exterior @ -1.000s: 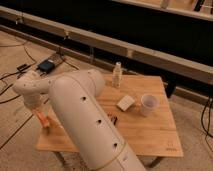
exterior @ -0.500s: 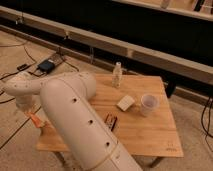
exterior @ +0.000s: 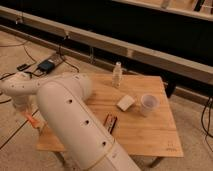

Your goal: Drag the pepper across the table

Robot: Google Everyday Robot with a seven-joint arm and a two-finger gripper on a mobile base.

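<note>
One relation matters: pepper (exterior: 32,120) sits at the far left edge of the bench (exterior: 150,135), directly under the hand (exterior: 23,110), which reaches down past that left edge from the white arm (exterior: 70,120) crossing the foreground. Pepper shows as a short orange-red sliver, long axis running diagonally, upper-left to lower-right, lower end pointing toward the bench corner. I can't tell whether it rests on the wood or hangs just off the rim; the arm covers that corner.

Hand state: cannot tell. Tip is hidden behind the wrist housing, so whether it's clamped on the pepper is unclear; it looks at least in contact or just beside it.

Judgement: any drag across has to go rightward, into the open plank area. Only one arm, so no choice of side.

Other things on the bench:
- dark bar with orange marks (exterior: 110,123), near centre, closest obstacle on a straight rightward path
- small pale block (exterior: 126,102), right of centre
- white cup (exterior: 148,104), just beside the block
- clear bottle (exterior: 117,75), upright near the far edge

Front strip of the bench looks free; a path below the dark bar seems safest. Risk: the arm's own bulk blocks the view of the contact point.
</note>
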